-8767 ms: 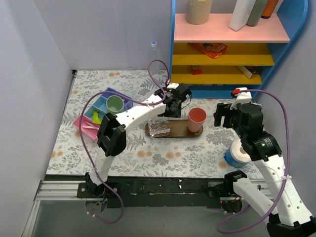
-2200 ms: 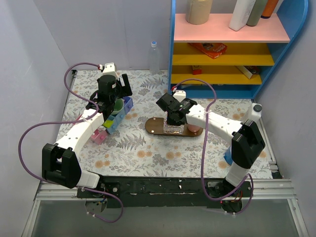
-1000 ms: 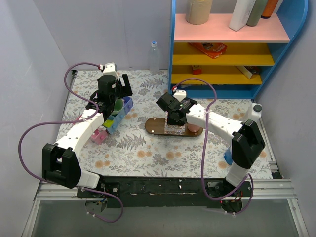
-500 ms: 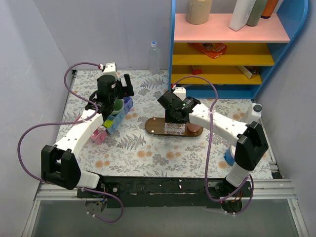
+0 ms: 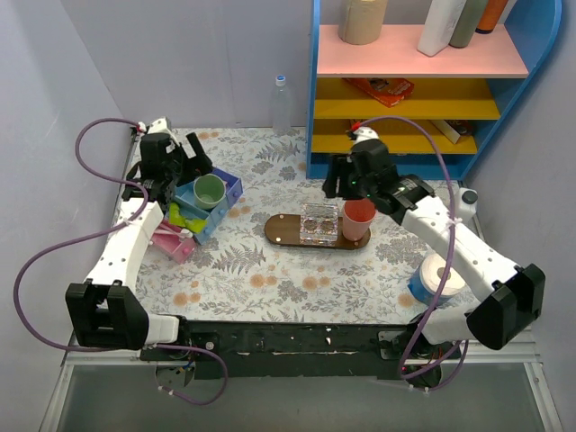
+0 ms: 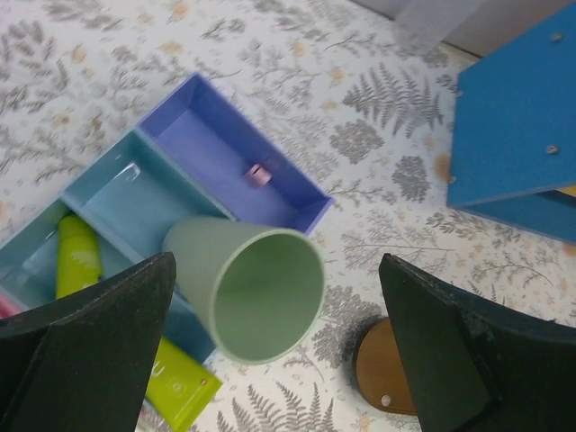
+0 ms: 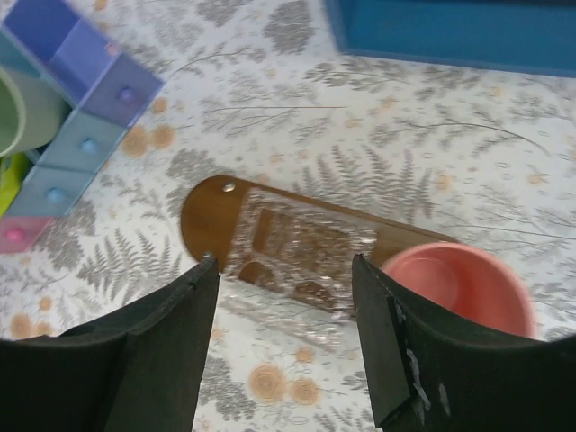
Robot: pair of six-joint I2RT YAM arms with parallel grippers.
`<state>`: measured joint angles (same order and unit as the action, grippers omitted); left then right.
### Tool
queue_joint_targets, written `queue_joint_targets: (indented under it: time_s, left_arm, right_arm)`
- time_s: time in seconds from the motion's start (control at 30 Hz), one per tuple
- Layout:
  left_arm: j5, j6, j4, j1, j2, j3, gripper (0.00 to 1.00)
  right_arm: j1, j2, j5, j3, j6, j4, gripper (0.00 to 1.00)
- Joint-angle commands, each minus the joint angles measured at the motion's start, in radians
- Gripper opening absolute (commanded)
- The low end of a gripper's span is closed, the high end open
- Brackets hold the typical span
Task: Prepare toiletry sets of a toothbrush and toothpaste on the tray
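The dark-brown oval tray (image 5: 286, 236) lies mid-table. On it stand a clear square holder (image 5: 319, 223) and a pink cup (image 5: 358, 219). My right gripper (image 5: 342, 186) is open and empty, hovering above and behind the holder. In the right wrist view the holder (image 7: 297, 256) lies between the fingers, on the tray (image 7: 202, 216), with the pink cup (image 7: 454, 288) to its right. My left gripper (image 5: 183, 173) is open and empty above the organiser (image 5: 225, 184). A green cup (image 6: 252, 292) and lime-green tubes (image 6: 76, 256) sit in the organiser.
A blue shelf unit (image 5: 405, 166) stands at the back right. A clear bottle (image 5: 282, 99) stands by the back wall. A blue-and-white paper roll (image 5: 438, 279) sits at the right front. Grey walls close in the left and back sides.
My right gripper has pulled up and back from the clear holder, which stays on the tray. My left gripper has moved left and back, towards the green cup.
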<state>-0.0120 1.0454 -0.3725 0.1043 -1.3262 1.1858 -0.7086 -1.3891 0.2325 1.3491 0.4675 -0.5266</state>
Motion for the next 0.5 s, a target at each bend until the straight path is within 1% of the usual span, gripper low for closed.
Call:
queue_joint_targets:
  time_s: [0.0,0.1,0.13,0.27,0.4,0.43,0.47]
  left_arm:
    - [-0.024,0.03,-0.161,-0.037,0.082,0.008,0.98]
    - [-0.078,0.013,-0.215,-0.041,0.096,0.006,0.98]
    - [-0.118,0.007,-0.224,-0.041,0.097,0.003,0.98]
    - [-0.149,-0.018,-0.262,-0.043,0.073,-0.009,0.98]
    - [-0.167,-0.031,-0.273,-0.043,0.044,-0.02,0.9]
    - [-0.163,-0.039,-0.27,-0.043,0.039,-0.022,0.85]
    - [-0.157,-0.039,-0.264,-0.043,0.038,-0.026,0.83]
  right_arm:
    - [0.191,0.105,-0.192,-0.106,-0.087,0.157,0.68]
    - [0.254,0.156,-0.219,-0.145,-0.119,0.175,0.67]
    - [0.265,0.176,-0.219,-0.156,-0.127,0.168,0.67]
    - [0.302,0.232,-0.214,-0.195,-0.151,0.162,0.67]
    - [0.305,0.289,-0.173,-0.222,-0.176,0.139,0.66]
    - [0.305,0.314,-0.161,-0.223,-0.188,0.131,0.66]
    - [0.305,0.324,-0.133,-0.228,-0.194,0.125,0.66]
